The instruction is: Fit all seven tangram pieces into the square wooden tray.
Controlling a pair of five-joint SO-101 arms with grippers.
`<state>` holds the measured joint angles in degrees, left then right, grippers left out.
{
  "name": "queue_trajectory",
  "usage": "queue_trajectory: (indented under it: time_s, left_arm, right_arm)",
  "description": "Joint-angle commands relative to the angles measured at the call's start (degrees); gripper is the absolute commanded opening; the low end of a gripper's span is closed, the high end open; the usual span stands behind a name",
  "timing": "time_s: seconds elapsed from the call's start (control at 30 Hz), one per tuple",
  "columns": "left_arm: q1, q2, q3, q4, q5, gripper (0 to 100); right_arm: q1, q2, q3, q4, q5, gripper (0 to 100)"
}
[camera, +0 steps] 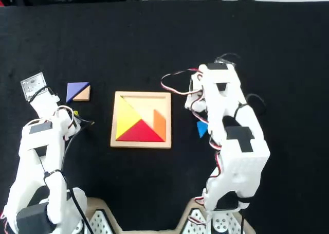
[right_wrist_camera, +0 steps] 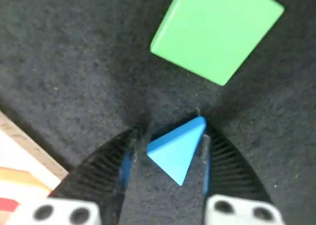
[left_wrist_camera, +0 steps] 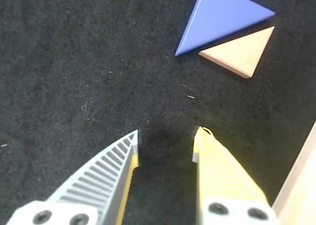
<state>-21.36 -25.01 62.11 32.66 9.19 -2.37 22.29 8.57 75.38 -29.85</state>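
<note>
The square wooden tray lies mid-table and holds a yellow triangle, a red triangle and an orange piece. A purple triangle and a tan triangle lie touching on the cloth to the tray's left, ahead of my open, empty left gripper. To the tray's right, my right gripper is closing on a small blue triangle. A green square lies flat just beyond it. The blue triangle peeks out beside the right arm.
The table is covered in black cloth. The tray's edge runs close beside my left gripper, and its corner sits near my right gripper. The arm bases stand at the near table edge.
</note>
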Motion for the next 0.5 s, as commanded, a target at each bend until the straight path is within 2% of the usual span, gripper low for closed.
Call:
queue_trajectory:
  time_s: [0.0, 0.47]
  left_arm:
    - [0.7, -1.2, -0.2, -0.7, -0.5, 18]
    - [0.7, -1.2, -0.1, -0.7, -0.7, 18]
  right_arm:
    - [-1.5, -0.6, -0.7, -0.5, 0.7, 18.8]
    - [-2.5, -0.6, -0.7, -0.1, 0.8, 19.1]
